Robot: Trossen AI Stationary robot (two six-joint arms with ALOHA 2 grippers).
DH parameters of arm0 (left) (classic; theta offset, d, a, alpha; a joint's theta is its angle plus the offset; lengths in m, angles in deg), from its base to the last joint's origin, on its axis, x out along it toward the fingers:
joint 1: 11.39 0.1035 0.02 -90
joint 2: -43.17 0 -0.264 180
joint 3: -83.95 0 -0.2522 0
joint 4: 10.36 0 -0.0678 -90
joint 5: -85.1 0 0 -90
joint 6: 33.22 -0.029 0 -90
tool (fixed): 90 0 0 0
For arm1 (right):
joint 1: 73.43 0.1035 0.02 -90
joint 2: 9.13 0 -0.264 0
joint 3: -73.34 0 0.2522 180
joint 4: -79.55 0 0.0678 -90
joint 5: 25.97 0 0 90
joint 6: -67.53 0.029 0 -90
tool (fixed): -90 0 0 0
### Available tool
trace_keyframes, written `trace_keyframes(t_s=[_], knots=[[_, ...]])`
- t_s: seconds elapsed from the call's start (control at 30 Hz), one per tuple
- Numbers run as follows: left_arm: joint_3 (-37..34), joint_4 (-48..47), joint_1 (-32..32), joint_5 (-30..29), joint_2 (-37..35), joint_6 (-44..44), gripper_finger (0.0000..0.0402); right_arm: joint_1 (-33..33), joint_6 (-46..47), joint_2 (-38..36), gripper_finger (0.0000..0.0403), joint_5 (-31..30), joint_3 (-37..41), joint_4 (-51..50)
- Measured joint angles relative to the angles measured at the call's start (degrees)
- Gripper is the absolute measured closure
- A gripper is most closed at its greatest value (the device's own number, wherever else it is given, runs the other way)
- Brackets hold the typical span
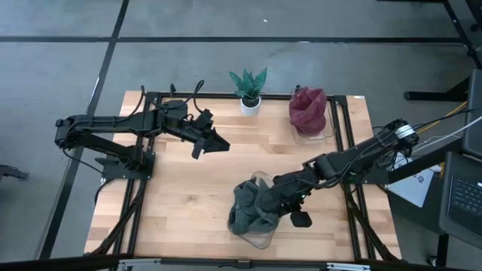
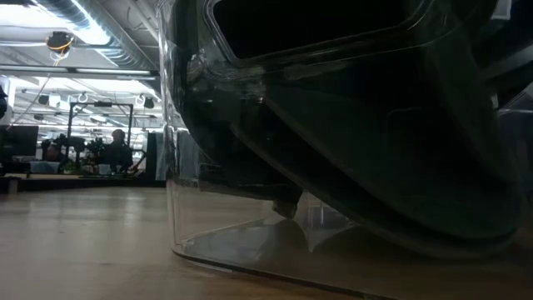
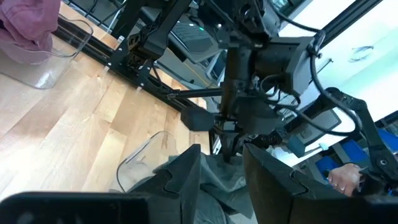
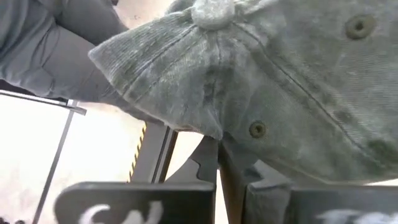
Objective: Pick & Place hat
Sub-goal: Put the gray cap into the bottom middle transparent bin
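A grey cap (image 1: 252, 205) sits in a clear plastic bin (image 1: 260, 239) near the table's front edge. My right gripper (image 1: 277, 197) reaches in from the table's right and is shut on its crown. The low view shows the cap as a dark mass (image 2: 375, 125) inside the bin's walls (image 2: 179, 225). My left gripper (image 1: 217, 143) hovers open above the table's far left part, well away from the cap, with nothing between its fingers. My right gripper pinches a fold of the cap's crown (image 4: 231, 138) between its two fingers (image 4: 208, 163), close to a small eyelet (image 4: 257, 129). The fingers slant down from the table's right side. The cap's button top (image 4: 212, 12) points away from the fingers, and the cap's lower part lies within the bin.
A second clear bin (image 1: 325, 135) at the far right holds a maroon cap (image 1: 307, 109). A small potted plant (image 1: 249, 89) stands at the far edge. A black frame rail (image 1: 343, 143) runs along the table's right side. Bare wood lies between the two arms.
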Motion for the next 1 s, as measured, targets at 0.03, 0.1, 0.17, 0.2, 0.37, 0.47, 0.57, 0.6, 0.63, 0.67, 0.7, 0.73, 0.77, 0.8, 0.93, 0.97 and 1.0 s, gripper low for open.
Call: trace_keyframes(t_s=[0.03,0.1,0.17,0.2,0.37,0.47,0.57,0.6,0.63,0.67,0.7,0.73,0.77,0.8,0.93,0.97,1.0], knots=[[0.0,0.03,-0.02,0.01,-0.01,0.0,0.0286,0.0,-0.59,0.43,0.0398,0.18,0.0,0.63],[0.0,-0.01,0.0,-0.01,0.0,0.0,0.0286,-0.02,-2.13,1.39,0.0398,0.08,0.0,3.18],[0.0,0.03,0.0,-0.01,0.0,0.0,0.0286,-0.02,-3.61,2.66,0.0398,0.08,0.0,5.26],[0.0,0.02,-0.02,-0.01,0.0,0.0,0.0286,-0.02,-4.34,3.46,0.0398,0.04,0.0,6.14],[0.0,-0.01,-0.01,-0.2,0.0,0.0,0.0286,-0.87,-6.57,7.2,0.0398,-4.83,0.0,6.38],[0.0,0.04,0.0,-0.19,0.0,-0.81,0.0286,-2.11,-6.75,8.34,0.0394,-7.91,0.0,8.08],[-0.02,0.55,-0.02,-0.2,0.0,-0.96,0.0286,-3.27,-6.32,8.92,0.0382,-8.64,0.0,8.84],[-0.01,0.53,-0.01,-0.2,0.0,-0.97,0.0286,-3.58,-5.69,8.93,0.0377,-8.54,0.0,8.83],[-0.02,0.49,-0.01,-0.2,0.0,-0.99,0.0286,-3.9,-5.09,8.93,0.0372,-8.14,0.0,8.79],[-0.02,0.49,-0.01,-0.2,0.0,-1.07,0.0286,-4.17,-4.47,8.89,0.0367,-7.44,0.0,8.8],[-0.02,0.52,-0.01,-0.2,0.0,-1.23,0.0286,-4.42,-3.89,8.77,0.0363,-6.86,0.0,8.86],[-0.02,0.5,-0.02,-0.2,0.0,-1.47,0.0286,-4.63,-3.49,8.58,0.0359,-6.48,0.02,9.1],[-0.02,0.49,-0.02,-0.2,0.0,-1.51,0.0286,-4.79,-2.93,8.33,0.0356,-6.21,0.01,9.62],[0.0,0.49,-0.02,-0.2,0.0,-1.53,0.0286,-4.95,-2.42,8.16,0.0352,-6.09,0.02,10.25],[0.0,0.49,-0.02,-0.2,0.0,-1.49,0.0286,-5.73,0.17,7.86,0.0333,-3.74,0.02,10.89],[0.0,0.49,-0.02,-0.2,0.0,-1.31,0.0286,-6.02,1.44,7.85,0.0327,-2.37,0.02,10.86],[-0.01,0.49,-0.02,-0.2,0.0,-1.06,0.0286,-6.3,3.05,7.82,0.0321,-0.47,0.02,10.83]])
